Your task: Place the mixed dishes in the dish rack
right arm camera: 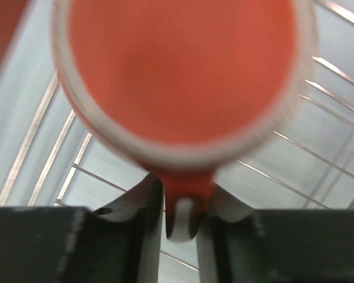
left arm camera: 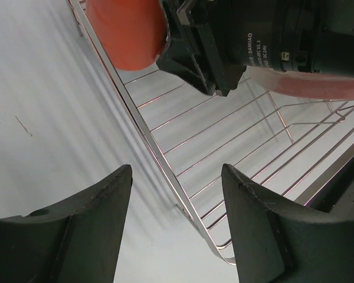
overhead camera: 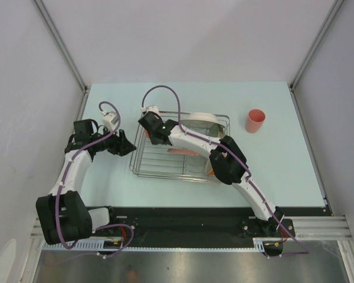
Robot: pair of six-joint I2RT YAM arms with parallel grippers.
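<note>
The orange mug [right arm camera: 183, 71], mouth towards the camera, fills the right wrist view. My right gripper [right arm camera: 182, 206] is opening around its handle [right arm camera: 186, 188], low over the wire floor of the dish rack [right arm camera: 336, 76]. From above, that gripper [overhead camera: 150, 127] is over the left end of the dish rack [overhead camera: 180, 174]. A pale dish [overhead camera: 200, 118] and a salmon-pink plate [overhead camera: 183, 152] are in the rack. The salmon-pink cup [overhead camera: 255, 121] stands on the table to the right. My left gripper [overhead camera: 130, 148] is open beside the rack's left rim [left arm camera: 165, 165], which runs between its fingers [left arm camera: 106, 200]. The mug [left arm camera: 127, 35] shows above.
The right arm [overhead camera: 227, 159] lies across the rack and hides part of its near right corner, where something orange [overhead camera: 209, 171] peeks out. Grey walls close the table at the back and both sides. The right wrist's camera body [left arm camera: 253, 35] hangs over the rack.
</note>
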